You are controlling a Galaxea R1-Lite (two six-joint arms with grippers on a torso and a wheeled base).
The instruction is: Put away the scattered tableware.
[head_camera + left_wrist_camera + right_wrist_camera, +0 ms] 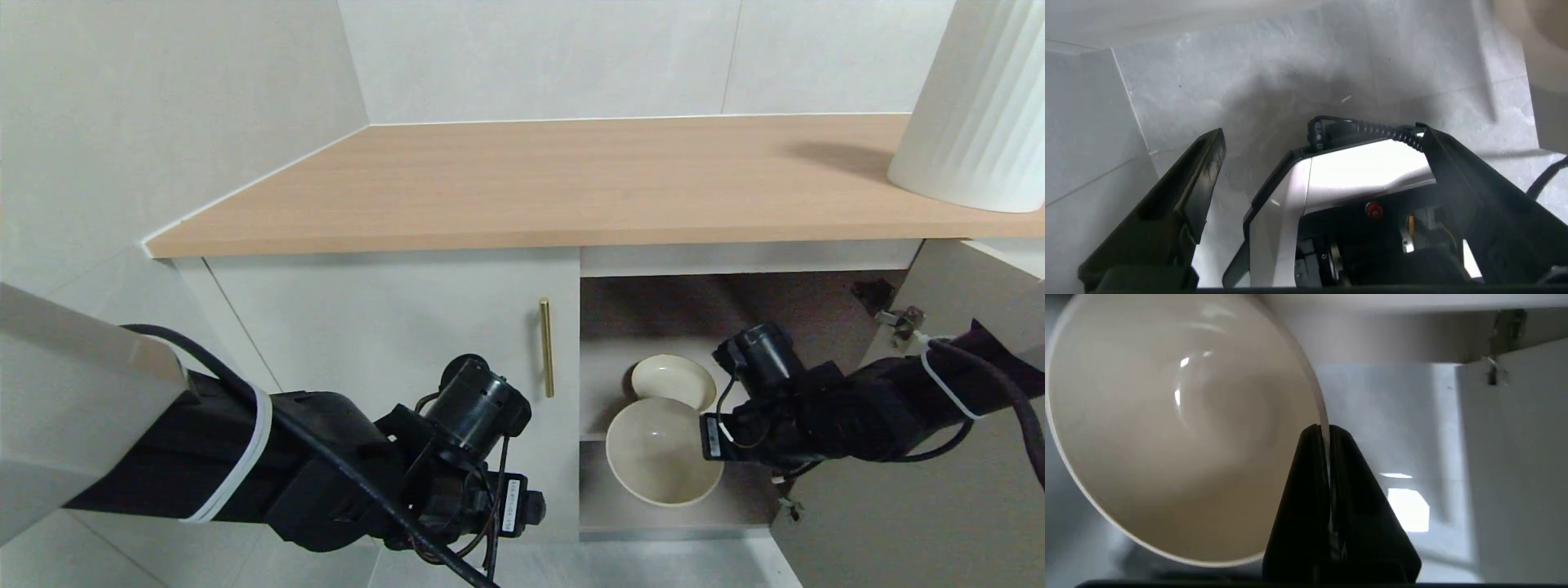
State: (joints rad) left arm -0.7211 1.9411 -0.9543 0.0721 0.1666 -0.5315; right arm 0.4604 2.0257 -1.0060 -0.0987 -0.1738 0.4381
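— Checking the large cream bowl (660, 457): hanging tilted, mouth facing outward, in front of the open right compartment of the cabinet (735, 259), over the floor.

— Being held how?

— Being clamped at the rim by the right pincer (1328, 457), fingers pressing on either side of the bowl's edge.

— Seeing anything in the compartment?

— Seeing a smaller bowl (673, 380), resting on the inner shelf just behind.

— And checking the left pincer (1319, 139)?

— Hanging low before the closed left door (392, 343), near its brass handle (545, 347), fingers spreading wide, gripping nothing.

— Noting anything above?

— Noting a wooden tabletop (571, 180), carrying a white ribbed vase (980, 106) at its right end.
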